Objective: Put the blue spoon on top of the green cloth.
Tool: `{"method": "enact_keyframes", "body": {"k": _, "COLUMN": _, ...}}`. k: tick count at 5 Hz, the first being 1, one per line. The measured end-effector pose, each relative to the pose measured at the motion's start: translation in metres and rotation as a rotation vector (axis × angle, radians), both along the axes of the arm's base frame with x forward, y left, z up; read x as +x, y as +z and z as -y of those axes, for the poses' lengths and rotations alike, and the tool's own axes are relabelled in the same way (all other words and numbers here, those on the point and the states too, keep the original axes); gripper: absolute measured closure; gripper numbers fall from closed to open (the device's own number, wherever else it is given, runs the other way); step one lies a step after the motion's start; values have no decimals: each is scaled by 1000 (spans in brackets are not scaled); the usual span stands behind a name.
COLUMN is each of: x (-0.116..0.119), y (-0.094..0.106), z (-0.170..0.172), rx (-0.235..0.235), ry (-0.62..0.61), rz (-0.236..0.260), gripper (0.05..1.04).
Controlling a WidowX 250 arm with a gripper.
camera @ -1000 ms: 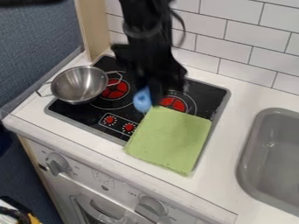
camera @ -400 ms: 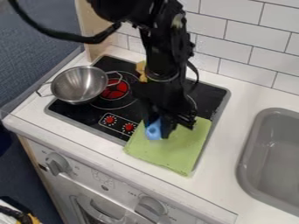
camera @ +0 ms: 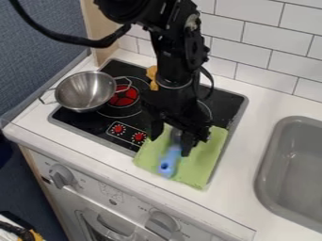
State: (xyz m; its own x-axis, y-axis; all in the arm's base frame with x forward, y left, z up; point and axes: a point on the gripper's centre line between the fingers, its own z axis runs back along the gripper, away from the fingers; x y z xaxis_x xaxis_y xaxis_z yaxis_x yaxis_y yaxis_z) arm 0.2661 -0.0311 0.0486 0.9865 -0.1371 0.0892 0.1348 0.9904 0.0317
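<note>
The gripper (camera: 170,144) is low over the green cloth (camera: 200,157), its two fingers spread apart, one to the left and one to the right of the spoon. The blue spoon (camera: 168,163) rests on the cloth with its blue handle pointing toward the counter's front edge. Its greyish upper part runs back beneath the gripper, where the end is hidden. The cloth lies over the front right part of the stove and onto the counter, partly covered by the arm.
A metal strainer bowl (camera: 85,91) sits on the left of the black stove (camera: 99,123). Behind the arm is a yellow object (camera: 152,76). The grey sink (camera: 294,164) is at the right, with a tiled wall behind.
The arm came forward from the stove to the cloth, carrying the spoon. Since then the fingers have opened, and the spoon's handle has dropped toward the front onto the cloth.
</note>
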Motion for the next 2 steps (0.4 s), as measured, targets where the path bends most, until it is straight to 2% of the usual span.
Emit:
{"method": "enact_keyframes", "body": {"k": 1, "x": 1, "y": 35, "z": 3, "rx": -23, "ry": -14, "rz": 72, "gripper": 81}}
{"method": "enact_keyframes", "body": {"k": 2, "x": 0, "y": 51, "z": 4, "rx": -37, "ry": -14, "rz": 86, "gripper": 84}}
